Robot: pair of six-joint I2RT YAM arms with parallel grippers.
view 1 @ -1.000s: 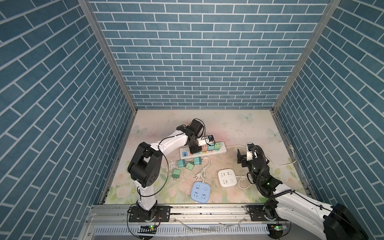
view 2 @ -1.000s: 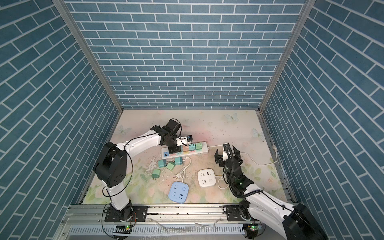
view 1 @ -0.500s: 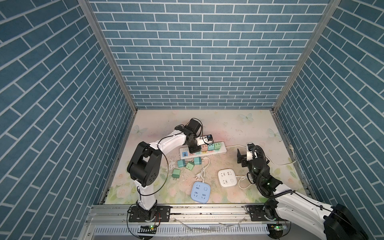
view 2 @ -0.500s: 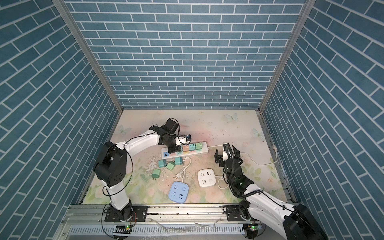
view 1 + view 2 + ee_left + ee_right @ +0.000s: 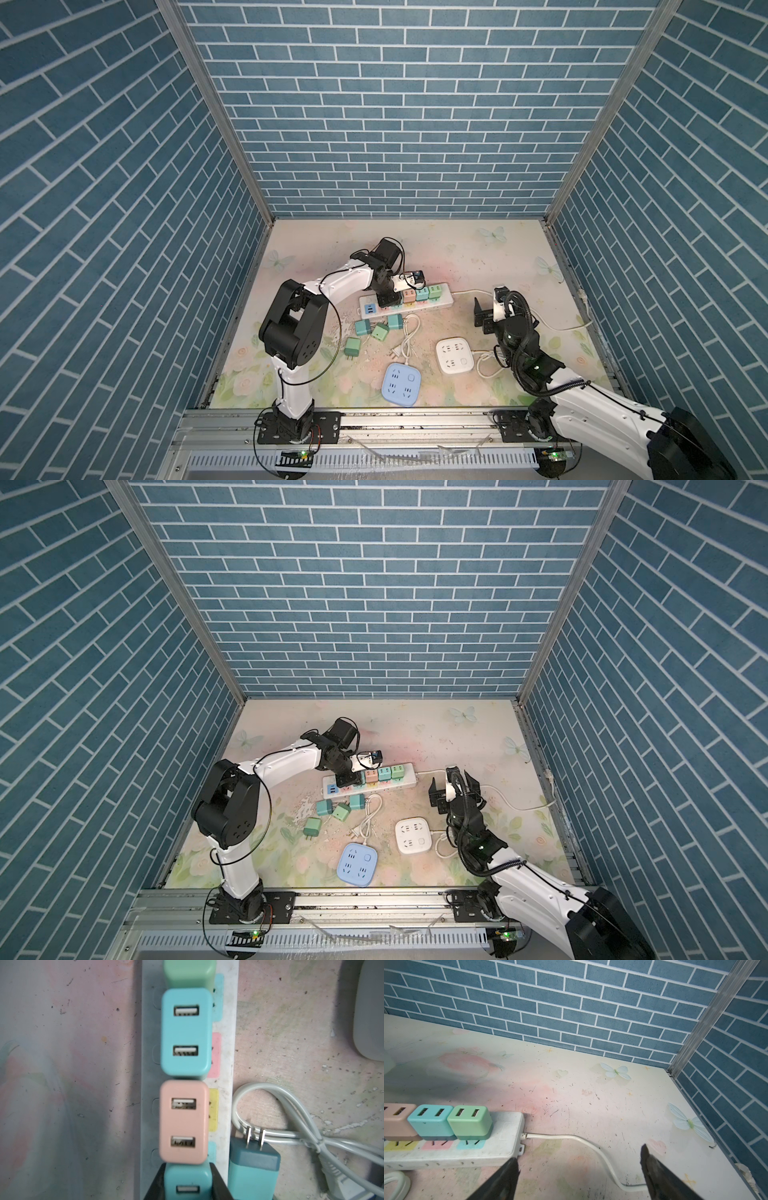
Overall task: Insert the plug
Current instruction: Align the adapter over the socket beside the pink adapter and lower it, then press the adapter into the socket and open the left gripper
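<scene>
1. Floral tabletop (image 5: 478,257), boxed in by blue brick walls, carries the white power strip (image 5: 442,297). Every place below is given relative to that strip.
2. The left gripper (image 5: 188,1182) is clamped on a teal plug (image 5: 187,1175), with one jaw on each of two opposite sides. The plug sits over the strip at the socket next to the pink adapter (image 5: 184,1122), touching it or nearly so.
3. The right gripper (image 5: 579,1153) has its jaws spread wide and holds nothing. It hangs just off the strip's cord end, over the white cord (image 5: 571,1136).
4. I judge the step in hand to be seating the plug. The push should go straight down onto the strip, with the plug's body kept parallel to the pink adapter. A lean toward that neighbour could wedge the casing or skew the prongs.
5. The prongs and socket are hidden beneath the plug, so I cannot tell whether it is fully home.
6. Nothing seems to hold the strip down, so it may slide or rock under the push. The free right gripper could brace its cord end.
7. A fair cue for letting go is the plug's top lying level with the pink, blue (image 5: 186,1032) and green (image 5: 189,972) adapters in the row.
8. The plug is a small teal block with rounded edges, and a USB port shows on its upward face. Its sides look smooth and hard, so a slanted grip might slip.
</scene>
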